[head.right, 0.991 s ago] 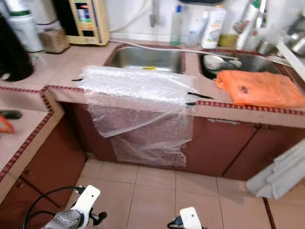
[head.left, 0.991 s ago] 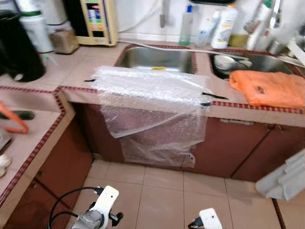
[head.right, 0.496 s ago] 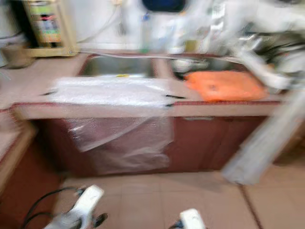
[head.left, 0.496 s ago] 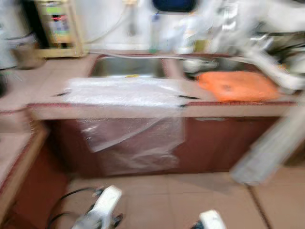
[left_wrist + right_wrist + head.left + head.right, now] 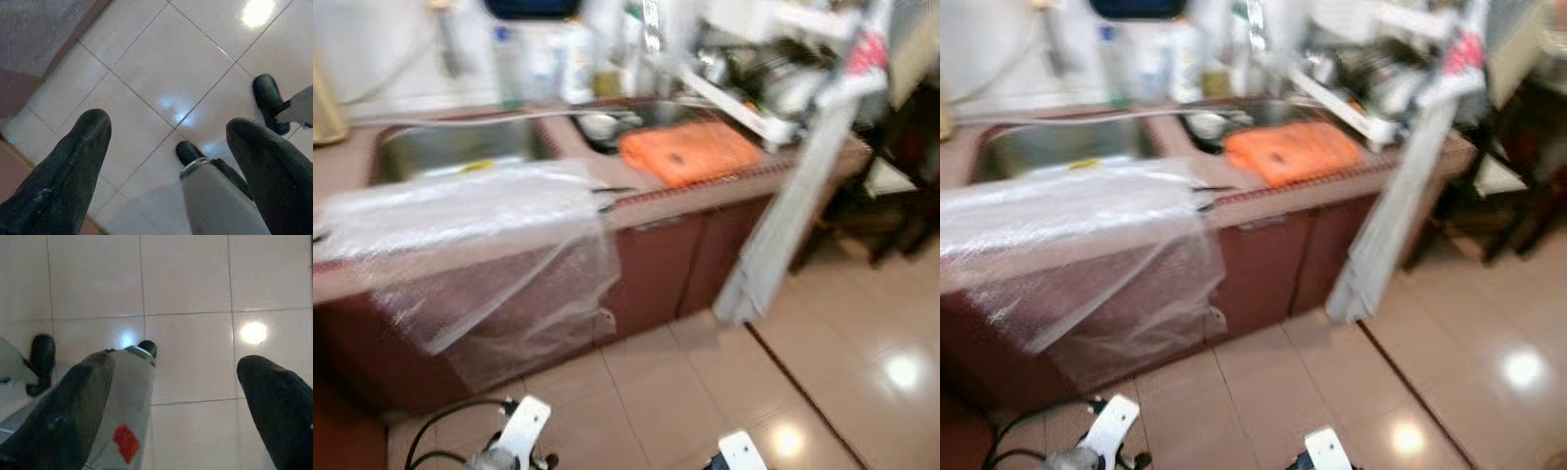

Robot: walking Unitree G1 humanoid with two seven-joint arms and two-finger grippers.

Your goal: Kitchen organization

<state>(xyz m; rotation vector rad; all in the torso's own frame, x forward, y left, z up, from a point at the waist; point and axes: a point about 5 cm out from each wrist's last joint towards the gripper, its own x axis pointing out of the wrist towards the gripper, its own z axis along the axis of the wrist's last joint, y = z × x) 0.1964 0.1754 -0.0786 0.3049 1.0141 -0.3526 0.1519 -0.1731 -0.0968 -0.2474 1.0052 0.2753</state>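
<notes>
Here, clear bubble wrap draped over counter edge, crumpled, left end effector wide, right end effector wide

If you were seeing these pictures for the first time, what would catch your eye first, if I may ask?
The sheet of bubble wrap draped over the counter edge in front of the sink stands out, hanging down over the cabinet front. Next comes the bright orange bag lying on the counter to its right, and the pale cloth hanging down by the counter's end.
</notes>
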